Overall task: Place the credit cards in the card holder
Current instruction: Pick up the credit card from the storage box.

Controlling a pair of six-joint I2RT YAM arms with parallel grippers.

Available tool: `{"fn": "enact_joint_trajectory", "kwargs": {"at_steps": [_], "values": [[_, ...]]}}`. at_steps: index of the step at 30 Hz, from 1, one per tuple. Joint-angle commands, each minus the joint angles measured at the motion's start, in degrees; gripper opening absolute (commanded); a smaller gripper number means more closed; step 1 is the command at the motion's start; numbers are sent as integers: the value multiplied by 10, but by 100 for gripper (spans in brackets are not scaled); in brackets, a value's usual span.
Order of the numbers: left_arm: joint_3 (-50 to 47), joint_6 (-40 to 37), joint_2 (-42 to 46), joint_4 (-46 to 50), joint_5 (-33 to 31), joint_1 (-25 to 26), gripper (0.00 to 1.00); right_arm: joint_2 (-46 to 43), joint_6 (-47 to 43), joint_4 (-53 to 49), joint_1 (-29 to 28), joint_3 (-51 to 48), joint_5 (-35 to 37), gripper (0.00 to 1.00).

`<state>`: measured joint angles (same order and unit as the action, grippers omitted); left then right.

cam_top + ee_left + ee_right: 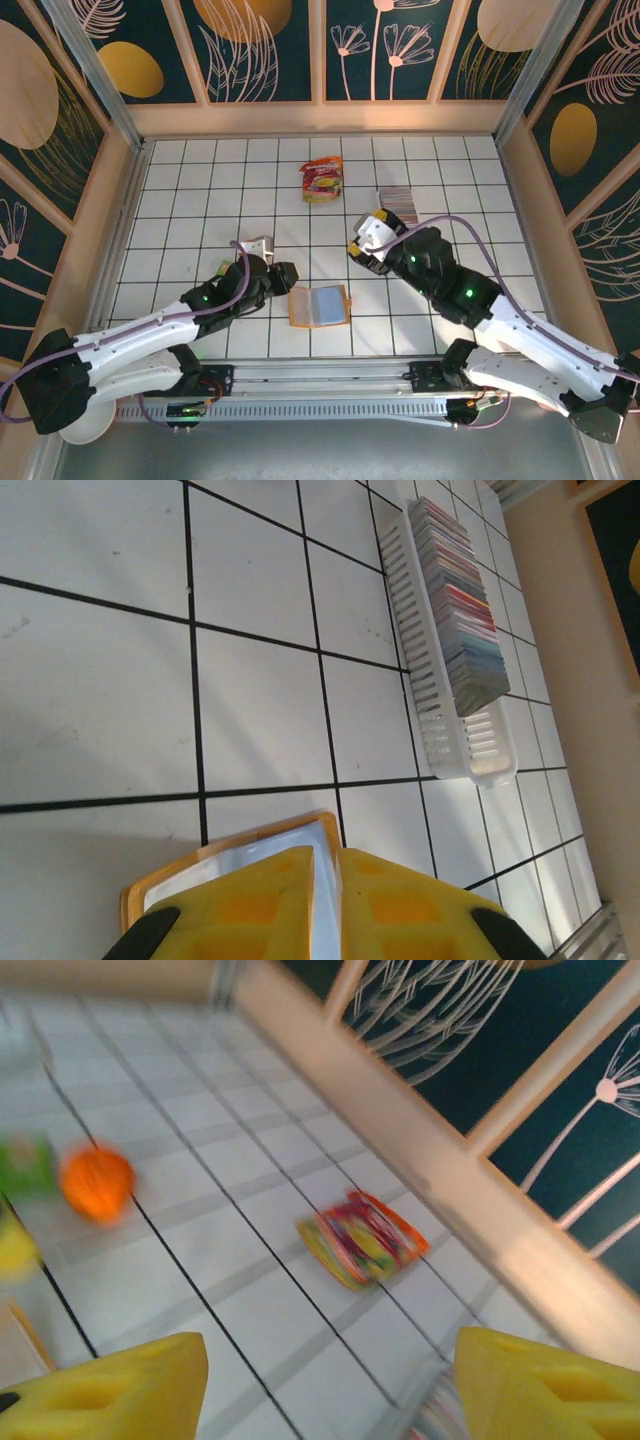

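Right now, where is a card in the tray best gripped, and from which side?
Probably by its top edge, from above, at an end of the row. The cards stand on edge, packed face to face in the slotted tray, whose walls cover their lower parts.

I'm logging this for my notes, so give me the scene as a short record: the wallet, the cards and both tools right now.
card holder: lying open on the tiles, grey-blue inside up, in front of the arms
credit cards: packed on edge in a long slotted plastic tray
left tool: fingers almost together over the card holder's edge; grip unclear
right tool: open, nothing between its fingers
other: snack packet, orange ball
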<state>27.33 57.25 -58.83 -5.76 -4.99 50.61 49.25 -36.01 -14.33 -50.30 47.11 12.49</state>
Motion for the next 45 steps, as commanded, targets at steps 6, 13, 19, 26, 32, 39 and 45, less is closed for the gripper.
{"fn": "enact_joint_trajectory", "kwargs": {"at_steps": [6,13,19,26,32,39,45], "values": [[-4,-39,-58,-78,122,-14,12,96,-385,-158,245,20,-77,74],[-48,-55,-53,-35,113,-14,8,154,-491,-66,307,-36,-104,83],[-80,-63,-30,-27,122,-14,7,240,-526,-39,310,-19,-106,84],[-102,-54,-21,-49,143,-14,7,287,-556,14,318,-29,-108,85],[-110,-51,-32,-60,148,-14,6,300,-563,46,318,-42,-113,92],[-108,-50,-49,-69,154,-14,5,319,-575,65,318,-54,-113,95],[-116,-45,-52,-75,151,-14,4,334,-581,69,315,-51,-109,95]]}}
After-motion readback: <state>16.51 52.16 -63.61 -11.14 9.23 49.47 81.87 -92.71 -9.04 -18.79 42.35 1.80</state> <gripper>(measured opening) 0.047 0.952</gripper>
